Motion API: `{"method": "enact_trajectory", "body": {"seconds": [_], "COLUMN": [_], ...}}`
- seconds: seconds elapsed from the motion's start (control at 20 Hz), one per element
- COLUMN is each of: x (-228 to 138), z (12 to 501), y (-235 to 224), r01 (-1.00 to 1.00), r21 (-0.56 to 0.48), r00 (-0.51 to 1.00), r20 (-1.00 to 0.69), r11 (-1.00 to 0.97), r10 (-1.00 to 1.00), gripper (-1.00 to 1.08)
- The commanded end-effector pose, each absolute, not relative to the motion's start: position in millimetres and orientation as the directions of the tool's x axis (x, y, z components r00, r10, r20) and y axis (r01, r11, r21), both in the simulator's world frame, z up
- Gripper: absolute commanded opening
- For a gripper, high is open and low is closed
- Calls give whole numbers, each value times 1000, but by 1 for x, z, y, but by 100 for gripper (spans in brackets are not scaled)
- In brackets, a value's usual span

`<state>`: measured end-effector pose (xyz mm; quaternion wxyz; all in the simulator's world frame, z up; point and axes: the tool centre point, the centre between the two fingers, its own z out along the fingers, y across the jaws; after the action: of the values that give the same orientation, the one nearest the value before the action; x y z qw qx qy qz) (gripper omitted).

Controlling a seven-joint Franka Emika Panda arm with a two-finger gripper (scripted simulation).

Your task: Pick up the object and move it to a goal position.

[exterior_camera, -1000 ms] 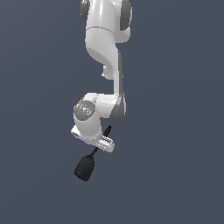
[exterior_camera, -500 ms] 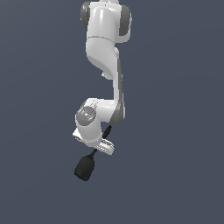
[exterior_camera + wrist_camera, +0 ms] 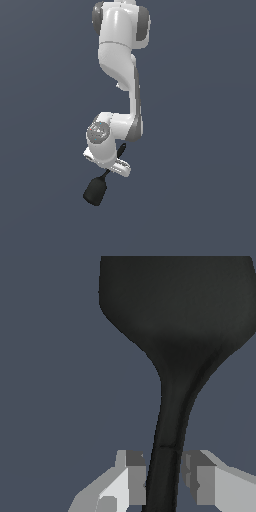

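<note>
The object point(image 3: 95, 190) is a matte black spatula. Its rounded head points toward the lower part of the exterior view, and its thin handle runs up under the white hand. In the wrist view the object point(image 3: 175, 311) fills about a third of the picture, and its handle passes straight between the two fingers. My gripper point(image 3: 113, 168) point(image 3: 164, 481) is shut on the object's handle, with a grey pad close on each side. The far end of the handle point(image 3: 121, 148) sticks out behind the hand.
The white arm point(image 3: 120, 45) hangs down from the upper edge of the exterior view, its elbow link point(image 3: 134, 125) just above the hand. Around it there is only a plain dark grey-blue ground, with no other objects in sight.
The arm's upper links have shifted a little and the wrist has sunk slightly. The spatula's head sits in almost the same spot as before.
</note>
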<state>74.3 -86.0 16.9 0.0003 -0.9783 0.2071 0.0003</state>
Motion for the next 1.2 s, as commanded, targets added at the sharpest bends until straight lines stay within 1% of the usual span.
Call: {"method": "enact_trajectory", "body": {"seconds": [0.0, 0.3, 0.6, 0.85, 1.15], "x": [74, 72, 66, 58, 46], "z": [17, 29, 59, 101, 170], "y": [-86, -84, -79, -72, -61], "r01": [-405, -405, -405, -406, -406], "r21": [0, 0, 0, -1, -1], "r00": [914, 914, 914, 914, 914], "r20": [-1, -1, -1, -1, -1], "r11": [-914, -914, -914, -914, -914], "r10": [-405, -405, -405, -406, -406], "gripper": [-100, -100, -100, -100, -100]}}
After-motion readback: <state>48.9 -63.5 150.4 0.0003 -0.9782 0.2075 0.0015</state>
